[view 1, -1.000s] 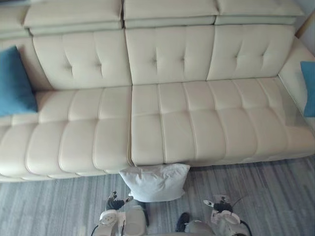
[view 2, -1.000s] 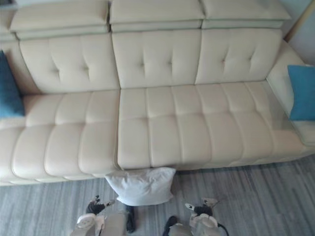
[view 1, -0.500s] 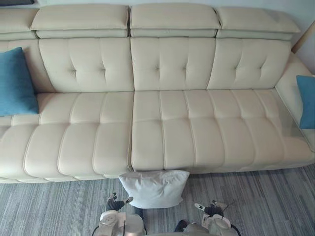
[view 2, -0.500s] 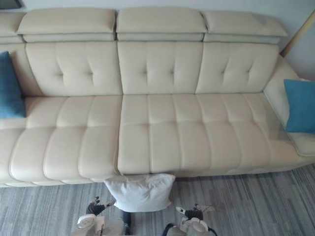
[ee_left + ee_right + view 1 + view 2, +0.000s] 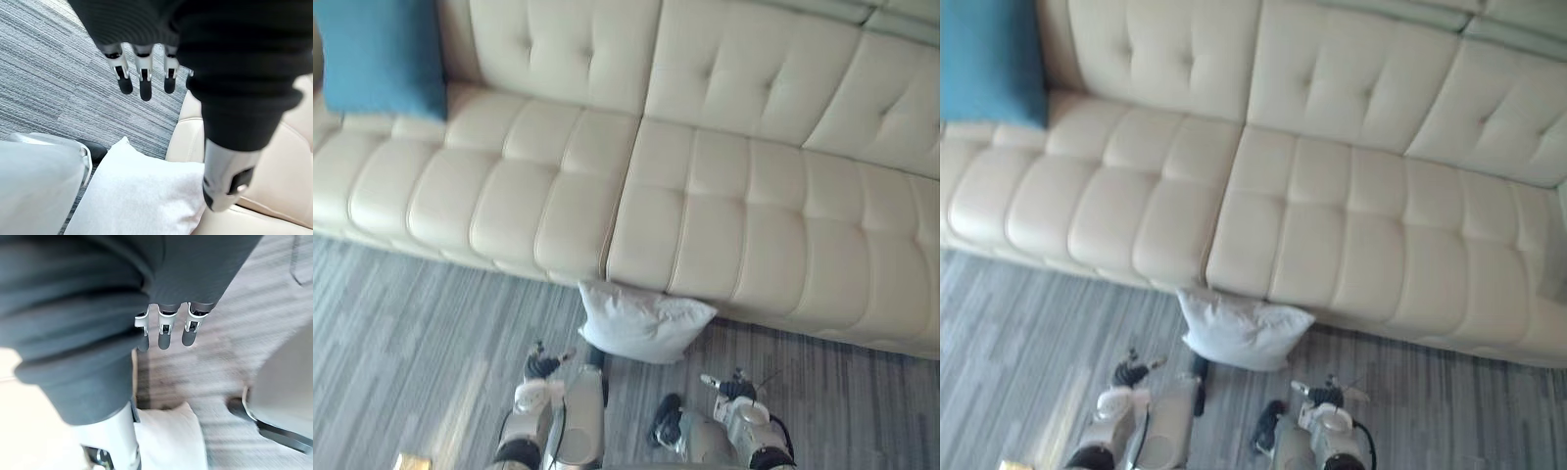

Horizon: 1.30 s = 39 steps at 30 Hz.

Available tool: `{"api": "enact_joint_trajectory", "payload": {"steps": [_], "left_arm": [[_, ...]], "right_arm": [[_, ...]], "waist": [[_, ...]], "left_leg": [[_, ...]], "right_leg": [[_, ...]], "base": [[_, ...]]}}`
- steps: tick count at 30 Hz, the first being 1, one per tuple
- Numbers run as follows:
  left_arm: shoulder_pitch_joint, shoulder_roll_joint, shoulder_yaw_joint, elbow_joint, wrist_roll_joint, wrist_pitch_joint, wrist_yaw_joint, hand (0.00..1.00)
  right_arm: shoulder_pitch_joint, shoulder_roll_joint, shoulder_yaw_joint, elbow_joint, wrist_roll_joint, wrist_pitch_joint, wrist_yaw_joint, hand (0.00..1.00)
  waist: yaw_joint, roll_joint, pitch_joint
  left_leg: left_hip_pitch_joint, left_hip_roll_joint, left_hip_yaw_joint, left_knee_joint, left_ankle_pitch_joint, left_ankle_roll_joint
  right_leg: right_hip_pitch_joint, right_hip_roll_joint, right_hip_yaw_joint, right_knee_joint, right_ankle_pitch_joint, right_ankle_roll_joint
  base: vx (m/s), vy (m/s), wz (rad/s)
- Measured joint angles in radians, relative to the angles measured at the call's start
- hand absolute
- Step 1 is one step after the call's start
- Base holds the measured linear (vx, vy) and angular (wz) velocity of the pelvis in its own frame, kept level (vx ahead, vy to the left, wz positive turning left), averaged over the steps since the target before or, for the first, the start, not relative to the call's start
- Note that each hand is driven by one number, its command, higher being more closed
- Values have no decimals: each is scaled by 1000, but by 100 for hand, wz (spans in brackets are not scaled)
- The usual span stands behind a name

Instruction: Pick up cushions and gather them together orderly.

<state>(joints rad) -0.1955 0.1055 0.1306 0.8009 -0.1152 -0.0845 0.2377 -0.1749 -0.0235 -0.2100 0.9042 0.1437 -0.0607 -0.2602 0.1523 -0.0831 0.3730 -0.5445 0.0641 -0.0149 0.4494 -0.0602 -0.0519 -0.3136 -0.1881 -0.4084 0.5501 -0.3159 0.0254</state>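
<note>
- Two cushions show in the left eye view. The whole picture has swung rightward and up since half a second ago, so that's the head turning, not the cushions shifting. The white cushion (image 5: 644,321) lies on the floor (image 5: 401,333) against the sofa (image 5: 754,196) front. It sits just ahead of the left robot hand (image 5: 542,366) and the right robot hand (image 5: 728,387), roughly between them. The blue cushion (image 5: 380,54) is well beyond the left robot hand, propped at the sofa's far end.
- Right eye view, same layout: grey striped floor and a cream tufted leather seat. My read is that nothing is gathered yet and the robot is looking down at the white cushion.
- Left wrist view: the left robot hand (image 5: 145,83) hangs with straight fingers, holding nothing. The white cushion is near, just past them, with no contact.
- Right wrist view: the right robot hand (image 5: 166,333) is likewise slack and empty, with the white cushion close by and untouched.
</note>
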Motion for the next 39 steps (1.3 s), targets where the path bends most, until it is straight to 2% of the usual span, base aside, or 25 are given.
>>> {"api": "enact_joint_trajectory", "payload": {"steps": [2, 5, 9, 13, 18, 24, 25, 30, 33, 39], "left_arm": [[-84, 22, 3, -20, -25, -6, 20, 0], [-173, 49, 11, -45, -44, -20, 39, 0], [-317, 91, 42, -74, -64, -37, 60, 0], [-456, 124, 35, -82, -64, -37, 83, 0], [-573, 122, -19, -82, -64, -38, 92, 0], [-672, 90, -54, -86, -66, -39, 132, 0], [-677, 74, -56, -93, -69, -39, 136, 100], [-697, 16, -90, -144, -84, -39, 179, 100], [-696, -3, -91, -152, -83, -39, 219, 100], [-673, 1, -105, -170, -84, -39, 225, 100]], "right_arm": [[-68, -32, -4, -31, 32, -6, -28, 0], [-145, -54, -25, -60, 57, -9, -55, 0], [-286, -77, -75, -106, 96, -17, -94, 0], [-442, -128, -103, -106, 115, -22, -116, 0], [-563, -151, -101, -115, 134, -23, -144, 0], [-667, -112, -86, -143, 141, -31, -172, 0], [-683, -92, -82, -143, 142, -32, -180, 100], [-708, -14, -33, -149, 142, -45, -209, 100], [-696, -10, -9, -159, 141, -45, -219, 100], [-589, -7, 61, -262, 151, -46, -218, 100]], "waist": [[0, -1, 29], [-5, 0, 76], [-23, 1, 152], [-43, 7, 189], [-46, 8, 190], [-49, 8, 190], [-50, 8, 190], [-61, 8, 189], [-71, 8, 189], [-73, 8, 189]], "left_leg": [[-105, 0, -9, 37, 6, -2], [-193, -5, -17, 67, 17, 1], [-346, -8, -23, 136, 24, 8], [-515, -8, -23, 210, 22, 12], [-639, -11, -23, 263, 22, 12], [-758, -8, -24, 285, 31, 18], [-769, -7, -23, 285, 34, 17], [-778, -5, -23, 286, 43, 9], [-773, -6, -23, 282, 45, 8], [-686, -8, -22, 222, 76, -3]], "right_leg": [[-110, -11, -2, 66, -17, -10], [-205, -27, -1, 125, -26, -15], [-359, -46, 3, 215, -40, -31], [-527, -60, 17, 293, -49, -40], [-665, -74, 43, 372, -60, -39], [-797, -77, 57, 425, -73, -43], [-809, -77, 59, 429, -73, -44], [-822, -76, 61, 438, -72, -44], [-820, -76, 62, 438, -72, -44], [-752, -71, 61, 404, -64, -58]], "base": [[-96, -1, 5], [-68, 11, 3], [-20, 10, 2], [-19, 19, -7], [-28, -7, -2], [-67, -4, -3], [-33, -4, -3], [0, 0, 0], [0, 0, 0], [-12, -29, 5]]}}
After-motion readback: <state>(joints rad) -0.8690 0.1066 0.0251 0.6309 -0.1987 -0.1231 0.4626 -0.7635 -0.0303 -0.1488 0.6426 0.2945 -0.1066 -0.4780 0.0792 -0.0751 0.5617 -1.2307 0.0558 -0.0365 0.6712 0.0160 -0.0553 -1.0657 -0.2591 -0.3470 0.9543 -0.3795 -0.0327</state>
